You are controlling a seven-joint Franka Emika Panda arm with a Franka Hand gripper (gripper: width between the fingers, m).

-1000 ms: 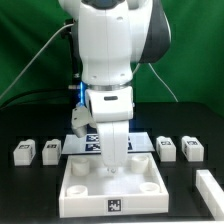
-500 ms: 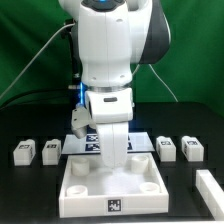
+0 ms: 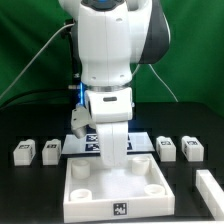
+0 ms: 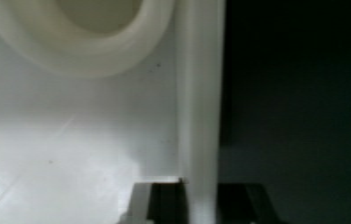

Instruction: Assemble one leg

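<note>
The large white tray [image 3: 90, 195] with round corner sockets lies at the front middle of the table. My gripper [image 3: 117, 163] reaches down onto its rear wall and is shut on that wall. In the wrist view the thin white tray wall [image 4: 202, 100] runs between my two dark fingers [image 4: 163, 205], and my gripper [image 4: 204, 203] clamps it, with a round socket [image 4: 83, 35] beside it. Four legs lie apart from the tray: two at the exterior view's left [image 3: 22, 152] [image 3: 50, 150] and two at its right [image 3: 166, 147] [image 3: 193, 150].
The marker board [image 3: 93, 143] lies behind the tray, partly hidden by the arm. A long white block [image 3: 210, 186] stands at the exterior view's right edge. A green backdrop closes the rear of the black table.
The tray has shifted a little toward the front and the exterior view's right, held by my gripper. The legs have not moved.
</note>
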